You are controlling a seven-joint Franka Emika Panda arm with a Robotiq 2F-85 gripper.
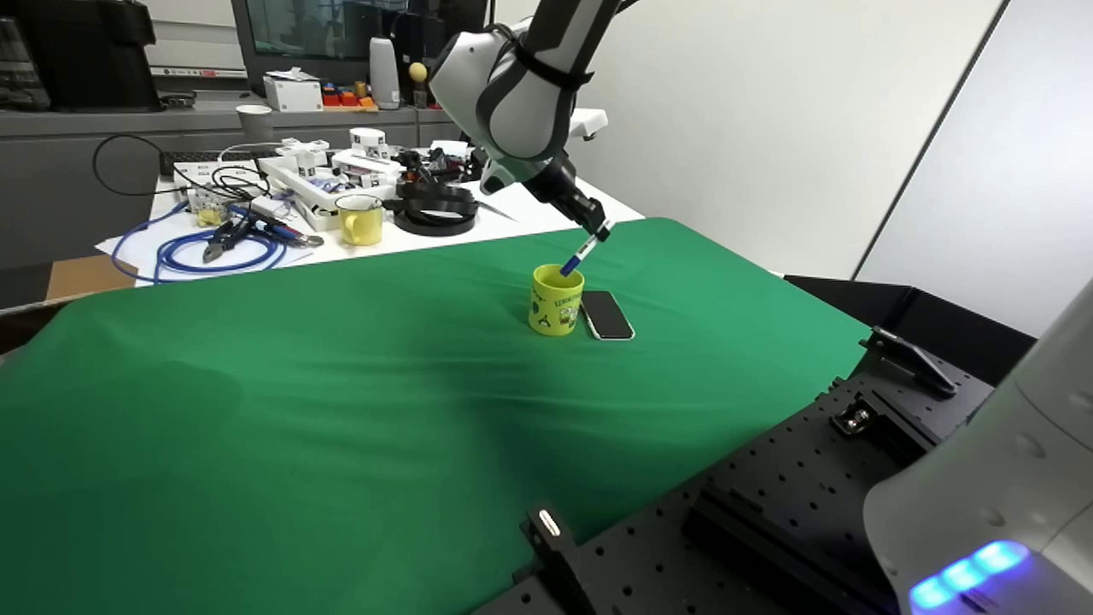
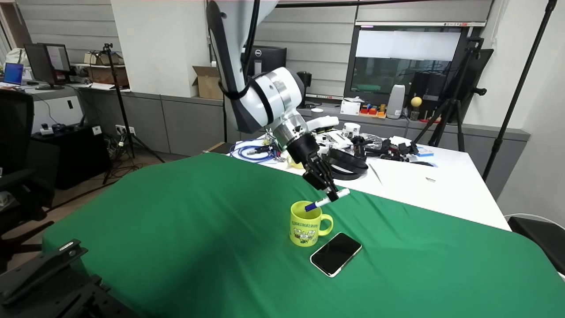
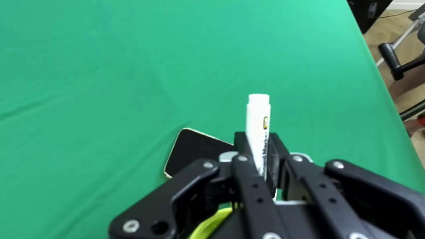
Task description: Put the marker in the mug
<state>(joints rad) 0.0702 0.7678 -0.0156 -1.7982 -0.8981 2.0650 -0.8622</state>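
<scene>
One marker, white with a blue end, slants toward one o'clock over one lime-yellow mug, the blue end lowermost and across the mug's mouth in both exterior views; whether that tip is below the rim I cannot tell. The fingers, two of them, are clamped on the white barrel, and in the wrist view its butt sticks up past them toward twelve o'clock. The mug stands upright on the green surface; in an exterior view its single handle points to three o'clock. One phone, dark-screened, lies just beside it, apart, between four and five o'clock. In the wrist view the fingers block most of the mug and part of the phone.

Farther out, toward ten o'clock from the mug in an exterior view, one paler yellow cup stands on the white surface, with one blue cable and pliers toward nine o'clock and black bands at the cup's three o'clock.

"Marker" can be read along the barrel; a yellow-and-black badge near it is too small to make out. The mug bears green lettering, too small to spell, and in an exterior view a black monitor between eleven and twelve o'clock has a Dell logo
</scene>
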